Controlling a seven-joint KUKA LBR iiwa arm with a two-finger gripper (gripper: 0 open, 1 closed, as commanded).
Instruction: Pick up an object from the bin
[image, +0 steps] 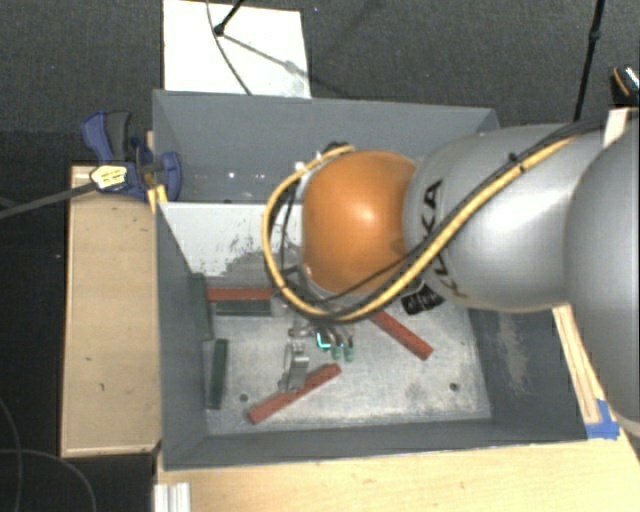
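My gripper (297, 366) hangs low in the middle of the bin, under the arm's orange cover. Its tip comes down right above, or onto, a long red-brown stick (293, 393) that lies slanted on the bin floor near the front. A second red-brown stick (407, 336) lies slanted to the right of the gripper, its upper end hidden by the arm. I see nothing held in the gripper.
A third red-brown bar (238, 294) lies at the back left with a dark green bar (243, 309) just in front of it. A dark green block (215, 373) lies along the left wall. The arm covers the bin's back right.
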